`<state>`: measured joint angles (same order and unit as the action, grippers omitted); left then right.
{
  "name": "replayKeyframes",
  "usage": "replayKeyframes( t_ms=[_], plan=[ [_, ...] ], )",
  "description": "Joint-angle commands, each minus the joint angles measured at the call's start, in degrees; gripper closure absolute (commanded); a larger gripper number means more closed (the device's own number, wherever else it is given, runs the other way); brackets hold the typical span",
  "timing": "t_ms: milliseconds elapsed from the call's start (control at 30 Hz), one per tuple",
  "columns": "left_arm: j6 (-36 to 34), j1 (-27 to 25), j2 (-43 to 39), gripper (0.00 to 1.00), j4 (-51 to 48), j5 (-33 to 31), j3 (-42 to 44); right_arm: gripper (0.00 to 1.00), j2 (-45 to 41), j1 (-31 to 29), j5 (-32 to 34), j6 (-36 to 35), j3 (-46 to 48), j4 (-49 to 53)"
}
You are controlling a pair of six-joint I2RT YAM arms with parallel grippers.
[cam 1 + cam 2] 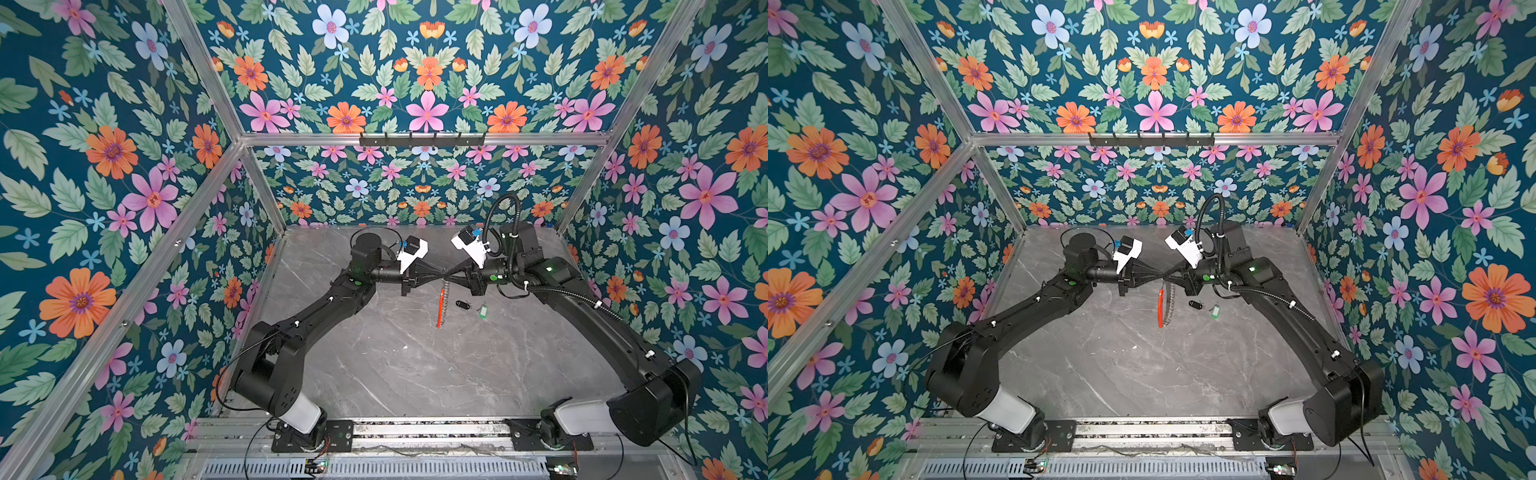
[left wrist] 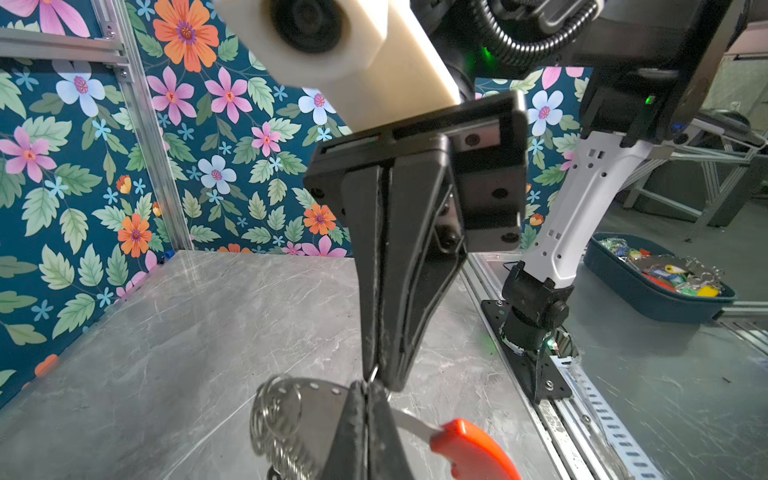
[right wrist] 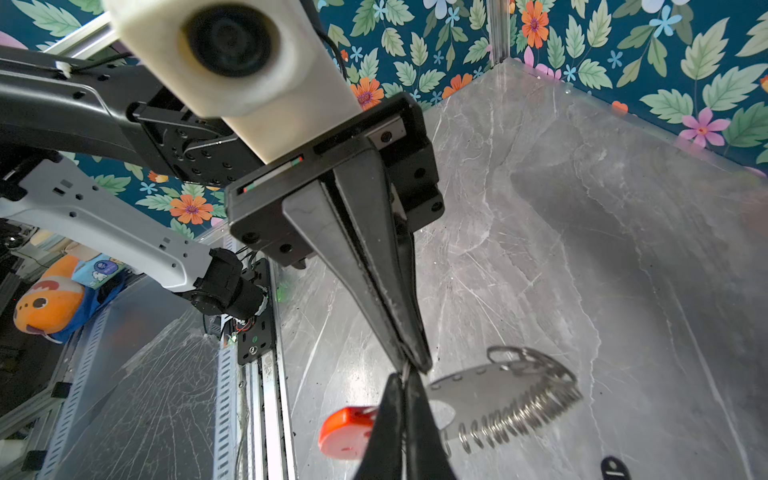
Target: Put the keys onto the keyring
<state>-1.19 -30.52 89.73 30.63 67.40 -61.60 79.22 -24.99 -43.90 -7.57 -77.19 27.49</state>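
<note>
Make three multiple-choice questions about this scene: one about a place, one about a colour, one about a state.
1. Where do the black key and the green key lie? A on the table; B on an arm; C in a box.
2. What colour is the keyring's bright part? A blue; B orange-red; C yellow.
3. How are the left tool and right tool? A both open; B both shut on the keyring; C one open.
Answers: A, both rest on the grey top; B, both wrist views show it; B, each tool pinches the keyring's edge.

Bright, even light, soft shadows; wrist views warp at edges, nearest parts seemingly blurred.
</note>
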Motion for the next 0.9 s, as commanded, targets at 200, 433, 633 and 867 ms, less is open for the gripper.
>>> replayKeyframes(
  t_ms=[200,433,633,867],
  plan=[
    [21.52,0.46,0.48,1.00,33.96,-9.03,7.44,0.75,-5.28,3.15,0.14,15.30,8.53,-19.54],
    [33.25,0.46,2.68,1.00,50.36,-13.53,9.27,0.76,-6.56,5.39,-6.07,21.37,13.29,-28.60],
    [36.37,0.35,3.69,1.00,53.88,-14.57,9.12,0.76,-5.29,5.19,-9.43,24.01,12.69,-32.93],
    [39.20,0.11,5.09,1.00,57.23,-14.84,8.70,0.76,-4.43,3.90,-9.75,23.95,11.02,-33.72]
  ],
)
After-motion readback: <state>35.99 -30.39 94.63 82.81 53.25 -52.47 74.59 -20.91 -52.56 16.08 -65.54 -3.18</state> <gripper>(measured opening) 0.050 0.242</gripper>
